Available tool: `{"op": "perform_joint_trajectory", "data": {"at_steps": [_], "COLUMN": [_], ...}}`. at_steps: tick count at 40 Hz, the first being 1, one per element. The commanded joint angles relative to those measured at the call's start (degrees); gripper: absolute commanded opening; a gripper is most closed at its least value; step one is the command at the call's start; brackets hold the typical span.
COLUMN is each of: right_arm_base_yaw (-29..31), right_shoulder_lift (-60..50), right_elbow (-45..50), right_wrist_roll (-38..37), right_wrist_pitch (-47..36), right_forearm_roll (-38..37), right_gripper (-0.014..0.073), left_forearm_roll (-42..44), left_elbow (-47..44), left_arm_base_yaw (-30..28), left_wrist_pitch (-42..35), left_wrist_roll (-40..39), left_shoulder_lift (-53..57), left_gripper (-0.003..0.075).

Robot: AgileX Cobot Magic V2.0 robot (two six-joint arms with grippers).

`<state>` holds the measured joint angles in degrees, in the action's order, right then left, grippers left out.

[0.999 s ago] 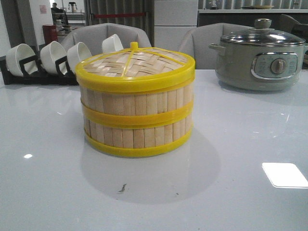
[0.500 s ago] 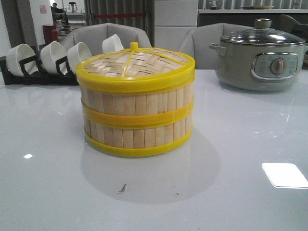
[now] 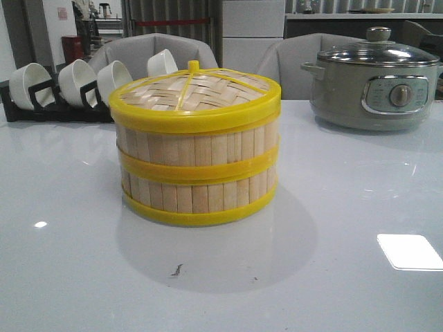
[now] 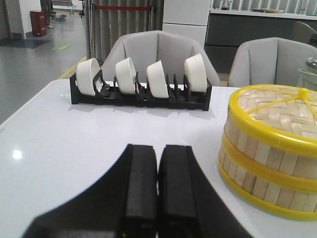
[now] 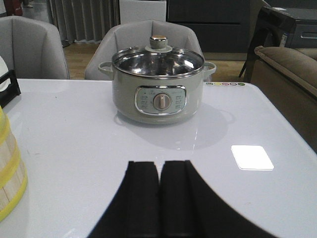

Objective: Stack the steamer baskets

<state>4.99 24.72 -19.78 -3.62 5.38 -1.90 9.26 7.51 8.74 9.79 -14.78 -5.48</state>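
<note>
We are keeping our left hand and right hand pressed together and empty, well apart from the steamer baskets. These are sitting stacked under a woven lid, mid-surface, so we are judging the stacking finished.

My front camera faces the steamer baskets close-up; both wrist cameras, flanking them, share their edges.

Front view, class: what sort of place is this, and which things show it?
Probably a dining or kitchen-demo space: a steamer on a white table, an electric pot, racked bowls, padded chairs behind.
</note>
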Motion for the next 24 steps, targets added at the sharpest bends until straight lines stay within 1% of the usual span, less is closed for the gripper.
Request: {"op": "perform_joint_trajectory", "data": {"at_steps": [1,8,15,17,24], "right_arm_base_yaw": [0.32,0.32,0.32,0.32,0.32], "right_shoulder_lift": [0.11,0.11,0.11,0.11,0.11], "right_elbow": [-1.66,-1.66,-1.66,-1.66,-1.66], "right_wrist_roll": [0.67,0.67,0.67,0.67,0.67], "right_wrist_pitch": [-4.9,-4.9,-4.9,-4.9,-4.9], "right_forearm_roll": [-0.33,-0.33,-0.33,-0.33,-0.33], "right_gripper": [0.0027,0.0027,0.0027,0.0027,0.0027], "left_forearm_roll": [-1.38,-2.2,-1.71,-1.71,-0.88], "left_elbow": [-1.77,-6.06,-7.93,-7.93,-7.93], "left_arm_base_yaw": [-1.16,-4.62,-6.96,-7.64,-8.39], "left_wrist_pitch": [-6.02,-10.39,-11.72,-11.01,-11.51], "left_wrist_roll": [-0.34,-0.34,-0.34,-0.34,-0.34], "left_shoulder_lift": [1.98,3.08,5.97,6.61,6.61], "left_gripper": [0.0085,0.0085,0.0085,0.0085,0.0085]}}
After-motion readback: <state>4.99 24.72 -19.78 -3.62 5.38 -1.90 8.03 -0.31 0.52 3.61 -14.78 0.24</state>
